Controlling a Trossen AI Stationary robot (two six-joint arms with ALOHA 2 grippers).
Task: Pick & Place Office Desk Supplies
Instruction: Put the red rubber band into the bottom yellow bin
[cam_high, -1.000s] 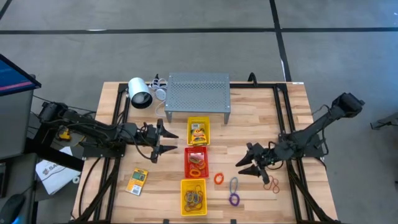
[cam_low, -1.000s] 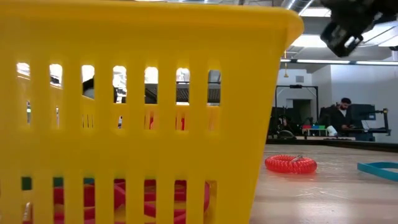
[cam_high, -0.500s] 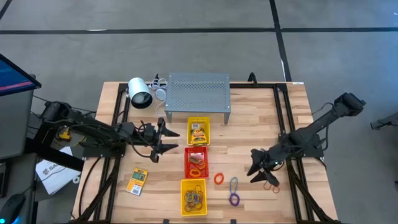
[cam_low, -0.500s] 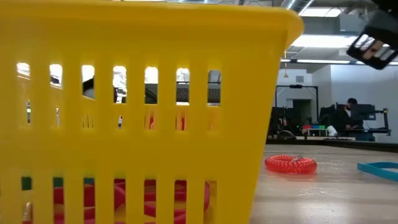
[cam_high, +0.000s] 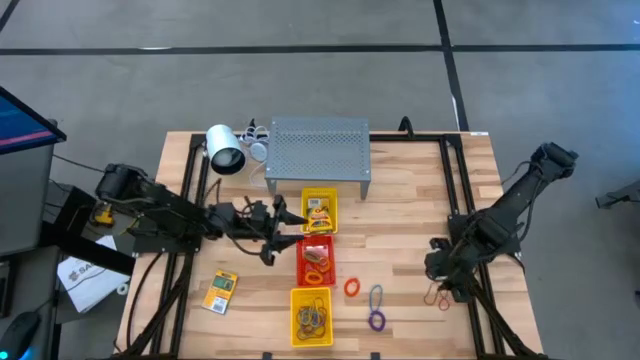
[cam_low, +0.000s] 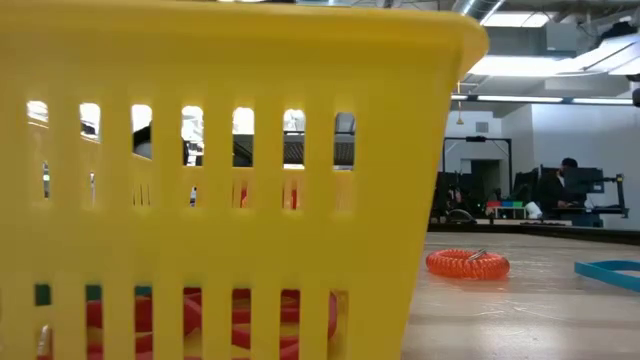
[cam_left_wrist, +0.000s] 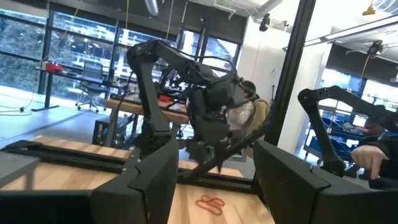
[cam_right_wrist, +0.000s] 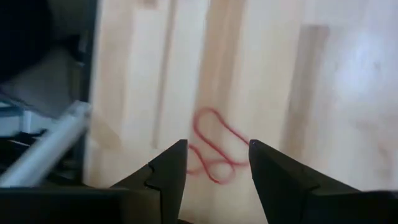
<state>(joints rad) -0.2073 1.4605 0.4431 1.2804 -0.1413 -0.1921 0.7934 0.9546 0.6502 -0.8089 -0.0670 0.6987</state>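
Probably feather-light, floppy, flat to the wood: red rubber-band loops near the table's right edge, directly under the spread, empty right gripper, best pinched at a raised strand; a crisp close-up only from the right wrist, merely a faint squiggle from overhead.

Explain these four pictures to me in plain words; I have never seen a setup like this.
Two dark robot arms work at a wooden table. One picture looks straight down, one sits at table height behind a yellow tray, and two ride on the arms' wrists. Three trays stand in a row mid-table: yellow, red, yellow. Loose loops and a card packet lie around them. The left end effector, open, hovers beside the trays. The right end effector, open, hangs over a red rubber band near the table's edge. Neither holds anything.
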